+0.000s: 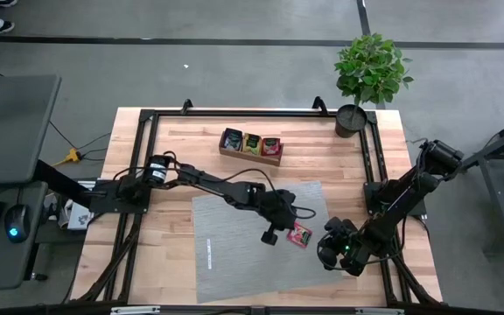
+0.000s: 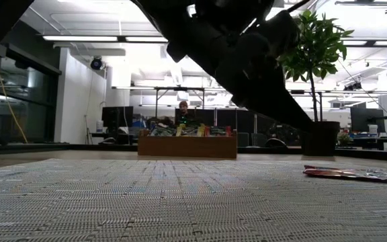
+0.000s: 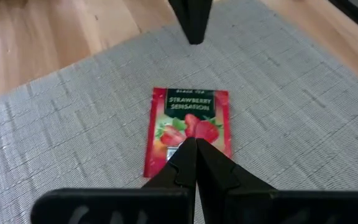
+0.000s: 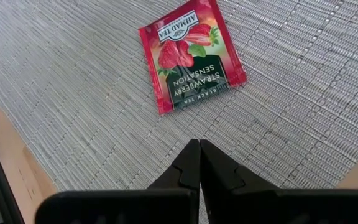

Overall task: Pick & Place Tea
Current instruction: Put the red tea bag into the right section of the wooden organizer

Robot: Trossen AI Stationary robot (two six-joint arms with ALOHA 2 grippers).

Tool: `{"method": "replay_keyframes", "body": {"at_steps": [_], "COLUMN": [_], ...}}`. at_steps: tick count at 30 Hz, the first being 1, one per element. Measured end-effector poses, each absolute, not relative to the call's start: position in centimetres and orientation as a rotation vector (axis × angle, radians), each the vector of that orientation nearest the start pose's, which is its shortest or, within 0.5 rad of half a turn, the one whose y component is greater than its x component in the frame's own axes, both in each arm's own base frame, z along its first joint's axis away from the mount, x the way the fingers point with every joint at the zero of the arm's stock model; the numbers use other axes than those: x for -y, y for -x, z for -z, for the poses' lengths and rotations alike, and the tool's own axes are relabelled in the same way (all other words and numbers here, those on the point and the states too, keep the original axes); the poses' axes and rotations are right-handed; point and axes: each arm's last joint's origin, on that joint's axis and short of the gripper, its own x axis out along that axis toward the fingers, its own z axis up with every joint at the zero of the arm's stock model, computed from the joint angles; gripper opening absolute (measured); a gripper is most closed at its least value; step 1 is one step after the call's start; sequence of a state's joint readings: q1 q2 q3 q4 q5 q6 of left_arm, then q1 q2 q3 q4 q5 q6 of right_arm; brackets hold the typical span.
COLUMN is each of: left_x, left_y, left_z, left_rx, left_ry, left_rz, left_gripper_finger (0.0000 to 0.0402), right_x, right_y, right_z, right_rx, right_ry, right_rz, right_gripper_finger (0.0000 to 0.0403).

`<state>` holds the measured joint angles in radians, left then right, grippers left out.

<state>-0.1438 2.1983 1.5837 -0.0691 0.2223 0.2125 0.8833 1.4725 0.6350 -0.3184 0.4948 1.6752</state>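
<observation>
A red strawberry tea sachet (image 1: 300, 234) lies flat on the grey mat (image 1: 234, 254), near its right edge. The left gripper (image 1: 270, 234) hangs just beside it, fingers pressed together and empty. The right gripper (image 1: 329, 245), likewise clenched on nothing, sits near the sachet's other side. More sachets, seemingly, fill the wooden tray (image 1: 251, 145) well behind.

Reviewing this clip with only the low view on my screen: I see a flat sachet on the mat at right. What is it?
Observer: A red strawberry tea sachet, lying flat on the grey mat.
Operator: Is either gripper holding it?
Observer: No. The left gripper is shut, right by the sachet's near edge with nothing between its fingers.
Operator: And the right one?
Observer: The right gripper is also shut and empty, short of the sachet over the mat.
Operator: Any tea already sorted?
Observer: The wooden tray holds sachets in all three compartments.
</observation>
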Motion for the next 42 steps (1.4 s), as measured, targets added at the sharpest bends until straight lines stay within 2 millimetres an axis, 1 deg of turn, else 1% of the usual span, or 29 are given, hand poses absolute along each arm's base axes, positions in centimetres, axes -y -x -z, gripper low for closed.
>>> {"method": "replay_keyframes", "body": {"at_steps": [4, 5, 7, 9, 12, 14, 15, 18, 27, 29, 31, 34, 38, 42], "left_x": [7.6, 7.7, 7.8, 7.8, 7.8, 7.6, 7.3, 7.0, 7.1, 7.1, 7.1, 7.2, 7.2, 7.1], "left_y": [-47.8, -47.9, -48.3, -48.0, -48.1, -48.3, -48.1, -48.2, -48.1, -48.0, -48.2, -48.2, -48.2, -48.2], "left_z": [-16.4, -16.2, -15.0, -13.9, -14.2, -13.5, -12.9, -13.0, -12.8, -12.6, -11.7, -11.4, -11.3, -11.2], "left_rx": [-0.644, -0.644, -0.637, -0.690, -0.679, -0.693, -0.731, -0.716, -0.740, -0.750, -0.757, -0.766, -0.772, -0.782], "left_ry": [-0.177, -0.176, -0.167, -0.158, -0.158, -0.158, -0.158, -0.144, -0.152, -0.151, -0.142, -0.131, -0.131, -0.141], "left_rz": [0.430, 0.434, 0.451, 0.465, 0.464, 0.442, 0.430, 0.444, 0.447, 0.447, 0.449, 0.468, 0.462, 0.436], "left_gripper_finger": [0.0000, 0.0000, 0.0000, 0.0000, 0.0000, 0.0000, 0.0000, 0.0000, 0.0000, 0.0000, 0.0000, 0.0000, 0.0000, 0.0000], "right_x": [-17.7, -17.8, -17.8, -17.8, -17.8, -17.9, -17.9, -17.9, -17.8, -17.8, -17.8, -17.5, -17.2, -16.9], "right_y": [-16.3, -16.4, -16.4, -16.4, -16.4, -16.4, -16.5, -16.5, -16.8, -17.2, -17.7, -18.5, -19.2, -19.4], "right_z": [-13.9, -13.9, -14.0, -14.0, -14.0, -14.0, -14.0, -14.0, -14.1, -14.2, -14.5, -14.6, -14.8, -14.7], "right_rx": [-0.857, -0.855, -0.855, -0.855, -0.852, -0.853, -0.852, -0.853, -0.843, -0.825, -0.804, -0.819, -0.796, -0.810], "right_ry": [-0.814, -0.817, -0.818, -0.818, -0.824, -0.830, -0.833, -0.839, -0.857, -0.888, -0.940, -1.044, -1.105, -1.142], "right_rz": [0.435, 0.433, 0.432, 0.432, 0.428, 0.423, 0.421, 0.416, 0.421, 0.413, 0.396, 0.405, 0.412, 0.438], "right_gripper_finger": [0.0000, 0.0000, 0.0000, 0.0000, 0.0000, 0.0000, 0.0000, 0.0000, 0.0000, 0.0000, 0.0000, 0.0001, 0.0020, 0.0060]}}
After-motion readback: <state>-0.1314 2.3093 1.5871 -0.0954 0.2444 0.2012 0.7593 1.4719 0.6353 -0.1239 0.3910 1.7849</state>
